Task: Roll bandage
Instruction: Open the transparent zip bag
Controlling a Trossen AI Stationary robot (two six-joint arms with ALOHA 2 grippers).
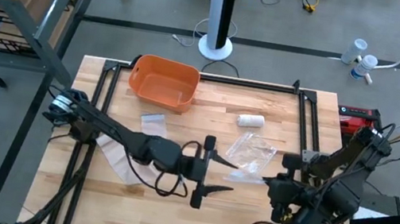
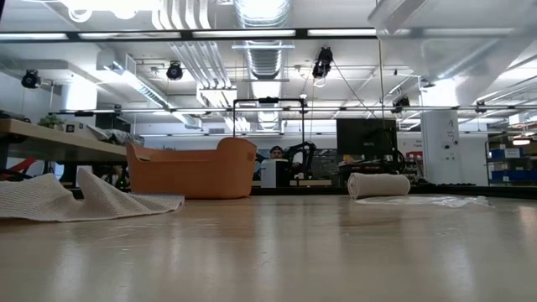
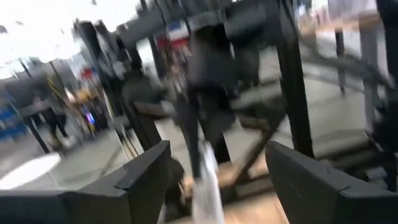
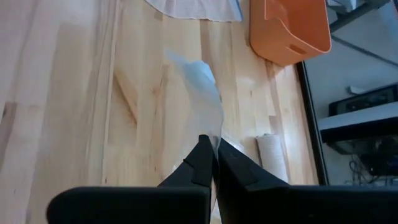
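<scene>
A rolled white bandage (image 1: 251, 121) lies on its side on the wooden table, also seen in the low view (image 2: 379, 184). An unrolled strip of white bandage (image 1: 117, 155) lies flat under my left arm. A clear plastic bag (image 1: 251, 154) lies mid-table, and my right gripper (image 1: 273, 181) is shut on another clear plastic piece. My left gripper (image 1: 214, 172) hovers just left of the bag with its fingers wide open (image 3: 227, 180); the held piece's edge (image 3: 208, 183) shows between them, untouched. My right gripper pinches the other plastic piece (image 4: 210, 132) between its two fingertips. The fingers come in from the table's right side, slanting down. The held piece hangs well above the table, and the bag lies flat on the table.
An orange bin (image 1: 163, 82) stands at the far left of the table. A small white packet (image 1: 152, 120) lies near it. A black frame (image 1: 304, 112) runs round the table. Bare wood lies along the near edge between the arms.
</scene>
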